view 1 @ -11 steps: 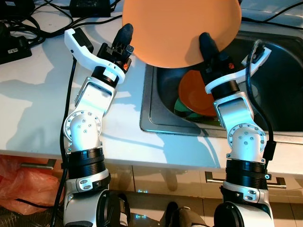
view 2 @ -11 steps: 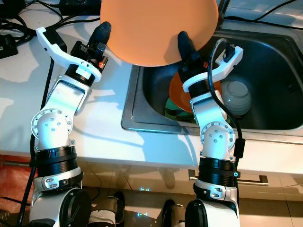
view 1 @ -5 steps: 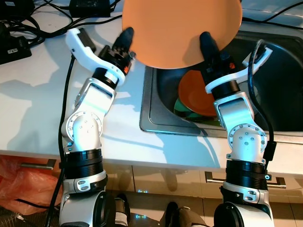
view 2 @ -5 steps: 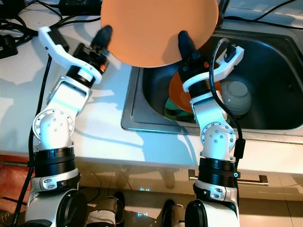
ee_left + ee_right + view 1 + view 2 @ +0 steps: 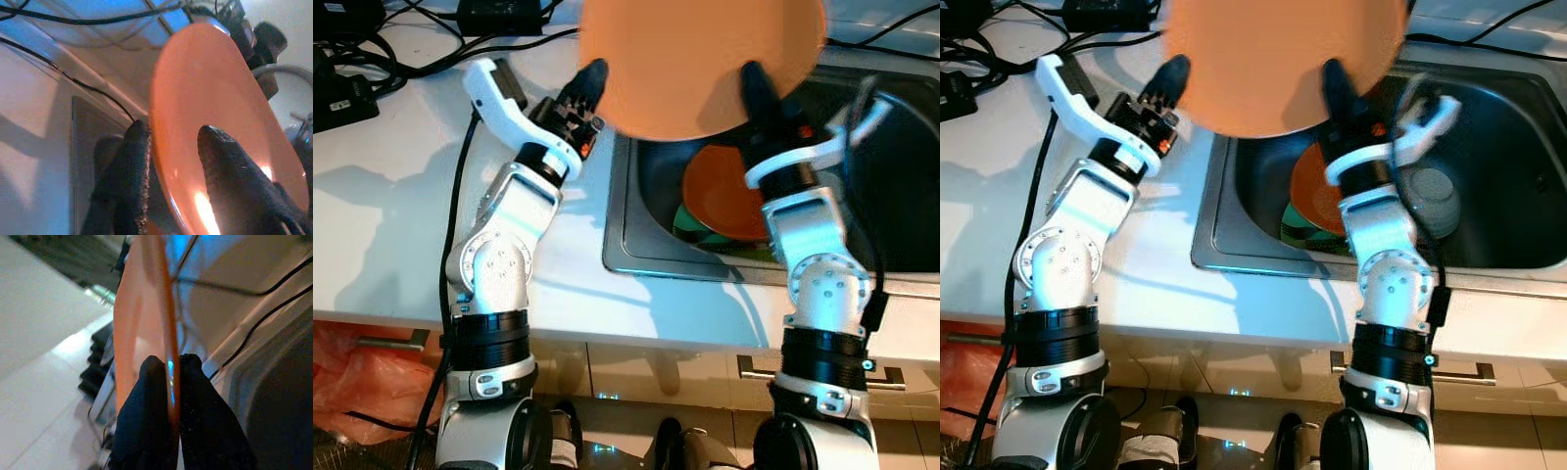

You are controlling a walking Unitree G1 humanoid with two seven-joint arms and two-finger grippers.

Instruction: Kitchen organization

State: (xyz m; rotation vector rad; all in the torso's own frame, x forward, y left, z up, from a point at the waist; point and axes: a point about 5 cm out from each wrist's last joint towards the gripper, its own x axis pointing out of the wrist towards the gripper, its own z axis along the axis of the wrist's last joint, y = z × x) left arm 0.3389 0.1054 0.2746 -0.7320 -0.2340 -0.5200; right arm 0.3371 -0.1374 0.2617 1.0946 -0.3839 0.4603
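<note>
Closing in from the left, the left gripper (image 5: 168, 147) now straddles the rim of the large round orange plastic plate (image 5: 700, 59), which the right gripper (image 5: 168, 382) pinches above the steel sink, suggesting a two-gripper carry.

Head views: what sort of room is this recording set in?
Most likely a home kitchen. A steel sink set in a white counter holds dishes, among them an orange plate and a pale bowl, with cabinet handles below the counter.
</note>
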